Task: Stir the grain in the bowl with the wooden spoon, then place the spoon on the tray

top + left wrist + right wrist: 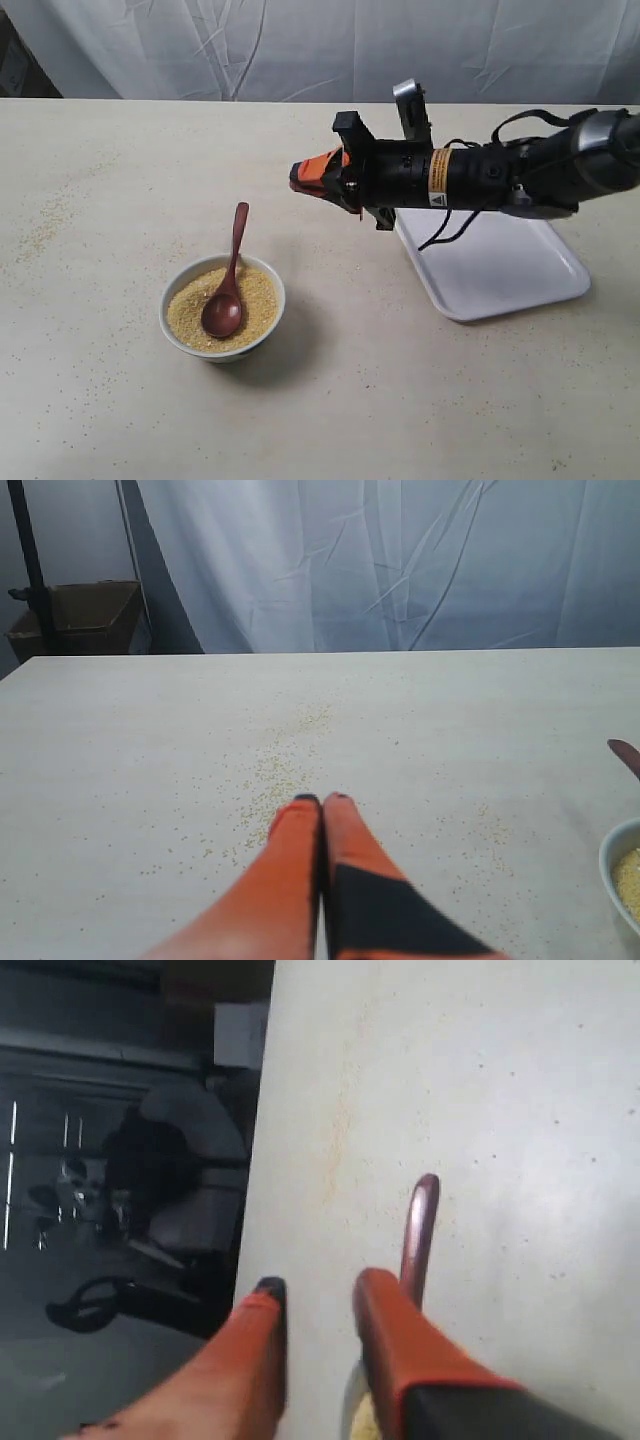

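The white bowl [222,305] holds a mound of golden grain [256,296]. The dark wooden spoon [230,280] rests with its head in the grain, its handle leaning over the far rim. My right gripper [298,176] hovers open and empty above the table, to the right of the handle's end and apart from it. In the right wrist view, the spoon handle [420,1225] shows past one finger of that gripper [318,1290]. The white tray [520,275] lies under the right arm. My left gripper [322,800] is shut on nothing, with the bowl [622,860] at the frame's edge.
Loose grains are scattered on the beige table [60,215] to the left of the bowl, and also in front of the left fingers [285,765]. A white cloth backdrop [300,45] hangs behind the table's far edge.
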Robot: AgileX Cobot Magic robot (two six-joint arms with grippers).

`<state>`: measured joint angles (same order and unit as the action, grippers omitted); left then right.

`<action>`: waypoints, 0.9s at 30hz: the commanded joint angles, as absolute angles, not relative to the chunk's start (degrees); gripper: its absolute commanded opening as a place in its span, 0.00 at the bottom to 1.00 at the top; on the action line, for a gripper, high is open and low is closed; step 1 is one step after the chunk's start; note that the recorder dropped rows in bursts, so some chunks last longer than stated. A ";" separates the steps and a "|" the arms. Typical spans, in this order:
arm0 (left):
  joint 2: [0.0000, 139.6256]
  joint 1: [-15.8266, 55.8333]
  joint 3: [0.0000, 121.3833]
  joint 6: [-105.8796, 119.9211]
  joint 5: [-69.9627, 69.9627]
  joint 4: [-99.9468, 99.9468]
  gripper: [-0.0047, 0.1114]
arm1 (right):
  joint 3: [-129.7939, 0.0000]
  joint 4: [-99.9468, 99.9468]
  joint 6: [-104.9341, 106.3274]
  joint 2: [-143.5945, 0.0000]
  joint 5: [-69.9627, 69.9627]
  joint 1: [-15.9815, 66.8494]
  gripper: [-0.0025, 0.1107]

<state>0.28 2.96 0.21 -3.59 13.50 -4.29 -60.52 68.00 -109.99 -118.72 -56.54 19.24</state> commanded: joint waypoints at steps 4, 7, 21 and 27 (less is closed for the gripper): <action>0.00 2.92 0.00 -3.79 13.23 -4.13 0.04 | -74.83 84.09 -120.00 -127.24 -53.24 22.84 0.47; 0.00 2.92 0.00 -3.79 13.23 -4.13 0.04 | -76.76 83.84 -120.58 -129.90 -52.09 24.76 0.48; 0.00 2.92 0.00 -3.79 13.23 -4.13 0.04 | -79.20 79.28 -120.33 -131.57 -47.48 28.57 0.18; 0.00 2.92 0.00 -3.79 13.23 -4.13 0.04 | -79.20 73.47 -118.47 -131.57 -44.96 29.22 0.02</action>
